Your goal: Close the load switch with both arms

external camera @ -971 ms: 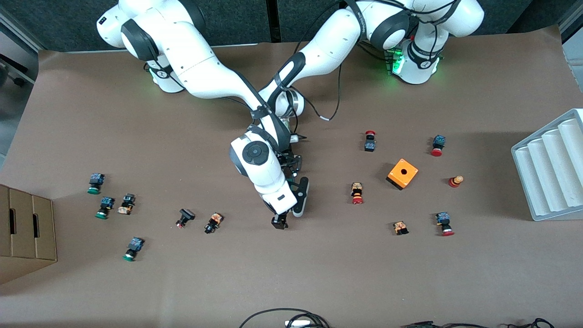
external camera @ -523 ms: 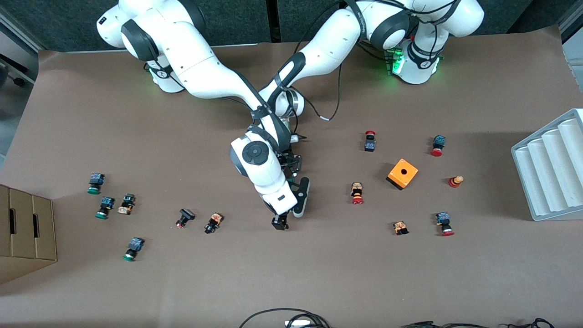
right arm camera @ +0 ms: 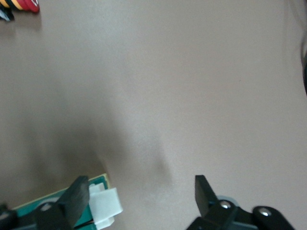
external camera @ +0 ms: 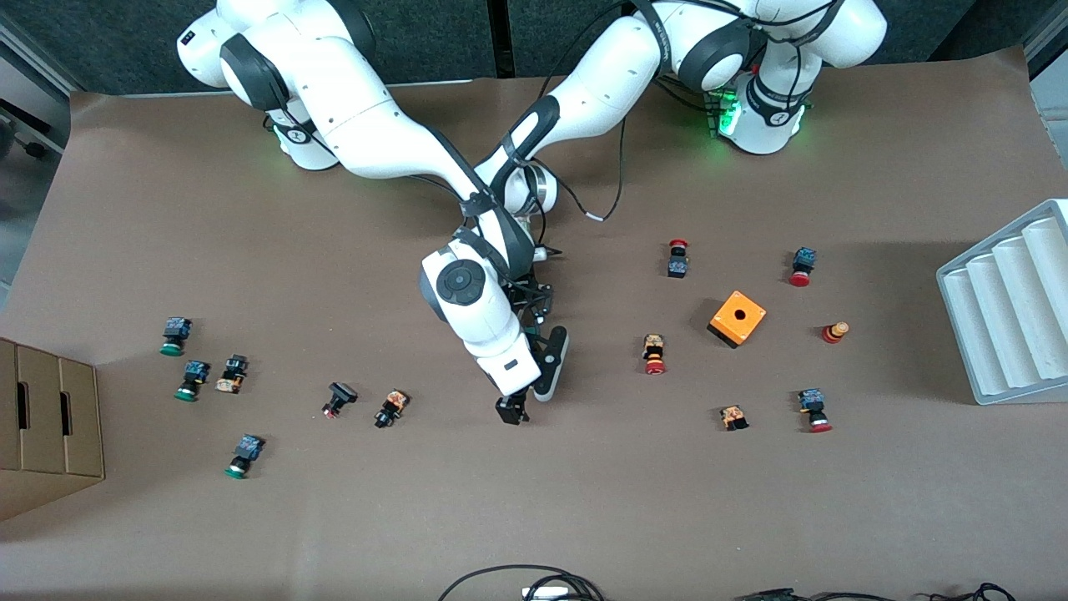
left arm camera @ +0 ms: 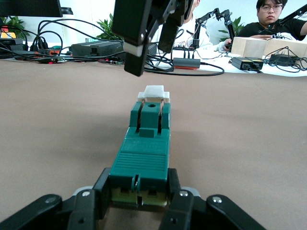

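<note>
The load switch (left arm camera: 143, 155), a narrow green block with a white sliding piece (left arm camera: 152, 93) at one end, is held just above the brown table. My left gripper (left arm camera: 138, 182) is shut on the end without the white piece, one black finger (left arm camera: 93, 203) on each side. My right gripper (right arm camera: 140, 188) hangs open just over the white-piece end. One of its fingers (right arm camera: 76, 195) is beside the white piece (right arm camera: 103, 207) and the other stands well apart. In the front view the right gripper (external camera: 510, 410) is over the table's middle, and the right arm hides the switch and the left gripper.
Small push-buttons lie scattered: several (external camera: 390, 407) toward the right arm's end, several (external camera: 653, 354) toward the left arm's end. An orange cube (external camera: 738, 318) sits beside those. A grey ribbed tray (external camera: 1005, 317) and a cardboard box (external camera: 46, 426) stand at the table's two ends.
The right gripper's fingers have opened wider, and its hand has edged slightly toward the front camera. The left arm and the switch have not moved.
</note>
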Robot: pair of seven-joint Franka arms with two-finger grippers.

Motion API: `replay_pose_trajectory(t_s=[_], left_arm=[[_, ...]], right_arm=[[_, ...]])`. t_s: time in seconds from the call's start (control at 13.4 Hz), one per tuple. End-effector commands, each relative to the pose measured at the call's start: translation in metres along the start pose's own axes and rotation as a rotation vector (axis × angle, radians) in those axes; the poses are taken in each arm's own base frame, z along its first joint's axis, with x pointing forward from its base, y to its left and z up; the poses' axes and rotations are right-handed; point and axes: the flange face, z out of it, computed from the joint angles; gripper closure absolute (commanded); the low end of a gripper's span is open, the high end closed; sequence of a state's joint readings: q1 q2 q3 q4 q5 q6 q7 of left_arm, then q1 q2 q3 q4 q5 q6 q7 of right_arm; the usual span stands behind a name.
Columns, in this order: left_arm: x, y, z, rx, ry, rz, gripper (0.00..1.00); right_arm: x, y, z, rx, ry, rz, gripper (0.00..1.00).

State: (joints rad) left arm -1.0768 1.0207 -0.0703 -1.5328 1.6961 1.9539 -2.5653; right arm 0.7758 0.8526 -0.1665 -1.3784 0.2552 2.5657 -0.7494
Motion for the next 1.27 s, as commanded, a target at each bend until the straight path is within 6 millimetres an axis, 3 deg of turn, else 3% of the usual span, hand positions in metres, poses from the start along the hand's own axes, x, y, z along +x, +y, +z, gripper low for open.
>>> replay_pose_trajectory(t_s=[0.0, 0.3, 0.52, 1.05, 1.2], left_arm=[[-0.008, -0.001, 0.006, -0.001, -0.004, -0.007, 0.57], [-0.008, -0.001, 0.006, -0.001, -0.004, -0.007, 0.57], [-0.008, -0.001, 0.006, -0.001, -0.004, -0.007, 0.57], [-0.009, -0.001, 0.005, -0.001, -0.005, -0.006, 0.57], [-0.007, -0.001, 0.006, -0.001, -0.004, -0.007, 0.57]], right_arm=[[0.005, 0.007, -0.031, 0.07, 0.005, 0.068, 0.0], [-0.002, 0.03, -0.078, 0.132, -0.021, 0.167, 0.0], [0.0, 0.035, -0.112, 0.164, -0.039, 0.262, 0.0], [-0.044, 0.085, -0.189, 0.237, -0.106, 0.385, 0.0], [-0.063, 0.1, -0.222, 0.264, -0.128, 0.437, 0.0]])
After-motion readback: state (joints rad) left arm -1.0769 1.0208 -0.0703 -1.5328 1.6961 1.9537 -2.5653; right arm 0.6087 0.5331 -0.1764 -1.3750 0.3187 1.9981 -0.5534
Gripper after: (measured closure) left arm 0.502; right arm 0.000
